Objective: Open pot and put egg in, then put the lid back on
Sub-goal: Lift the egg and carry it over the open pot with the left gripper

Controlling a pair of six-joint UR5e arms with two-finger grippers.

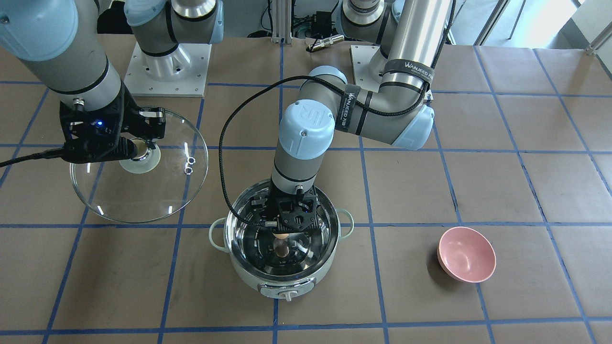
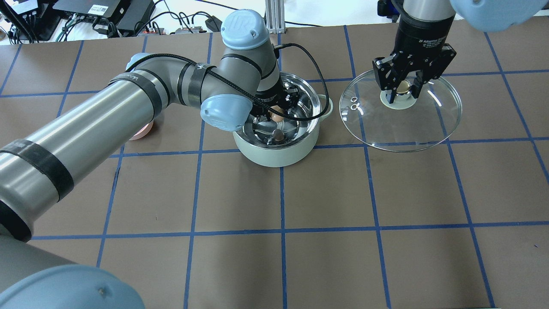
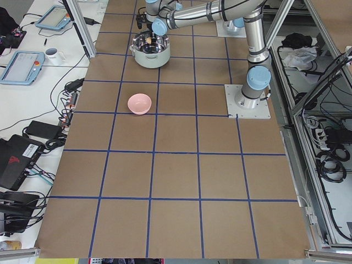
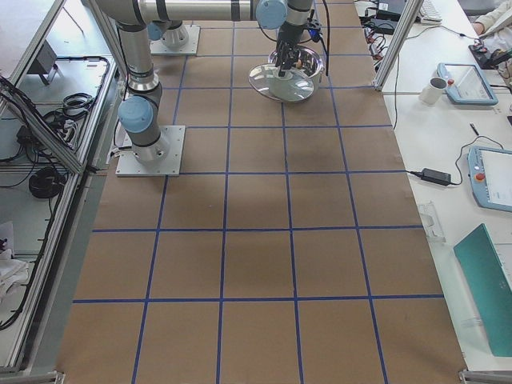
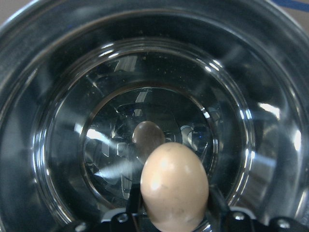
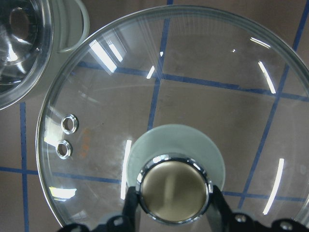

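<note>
Brown paper table (image 2: 283,193) with blue tape grid. Left gripper (image 1: 283,228) down inside open pot (image 2: 274,155), pinching egg (image 5: 174,187), long axis crosswise to squeeze. Steel floor straight beneath fingertips, apparently not touching. Right gripper (image 2: 402,92) clamped on knob (image 6: 174,191) of lid (image 2: 399,126), just beside pot. Lifted, not resting. Likely next: release egg, withdraw, bring lid across.

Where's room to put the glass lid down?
The table on the robot's side of the pot is bare; so is the stretch between pot and pink bowl. It's crowded at the pot, where the left gripper holds the egg.
</note>
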